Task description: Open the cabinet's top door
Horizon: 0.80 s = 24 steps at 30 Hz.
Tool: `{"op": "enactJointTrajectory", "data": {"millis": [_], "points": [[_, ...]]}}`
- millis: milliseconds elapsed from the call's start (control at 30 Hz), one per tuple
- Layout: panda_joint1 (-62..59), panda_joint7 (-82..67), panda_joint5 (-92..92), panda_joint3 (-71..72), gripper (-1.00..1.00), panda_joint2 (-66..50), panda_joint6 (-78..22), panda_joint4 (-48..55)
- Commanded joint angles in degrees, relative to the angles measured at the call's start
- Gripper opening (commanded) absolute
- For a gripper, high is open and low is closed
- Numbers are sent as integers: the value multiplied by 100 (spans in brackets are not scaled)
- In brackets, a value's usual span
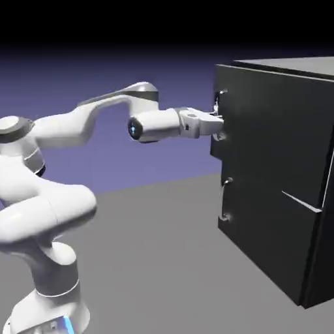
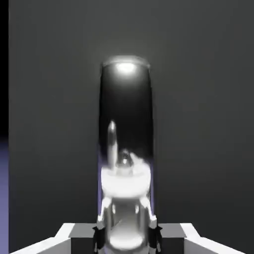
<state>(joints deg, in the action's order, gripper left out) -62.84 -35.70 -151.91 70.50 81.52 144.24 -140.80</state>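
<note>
Matt dark top door point(image 2: 198, 124); glossy metal handle point(image 2: 125, 124).

Cabinet point(image 1: 280, 169) cut off at exterior view's right edge; tool point(image 2: 127, 233) fingertips hidden behind handle point(image 2: 126, 198).

No readable text, label, brand, number or sign in either view.

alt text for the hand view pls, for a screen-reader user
The tool is closed around the thin silvery vertical bar handle, which rises up the centre of the picture with a bright highlight at its top. Behind it, the flat dark grey top door panel fills nearly the whole view.
</note>
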Motion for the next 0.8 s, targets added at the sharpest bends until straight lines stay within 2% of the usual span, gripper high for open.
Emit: {"op": "enactJointTrajectory", "data": {"millis": [0, 400, 767], "points": [[144, -65, 17, -92, -100, 9, -195, -208], [1460, -760, 1137, -1875, -100, 161, -2950, -2572], [878, -1476, 3344, -4152, -100, -152, -5595, -3402]]}}
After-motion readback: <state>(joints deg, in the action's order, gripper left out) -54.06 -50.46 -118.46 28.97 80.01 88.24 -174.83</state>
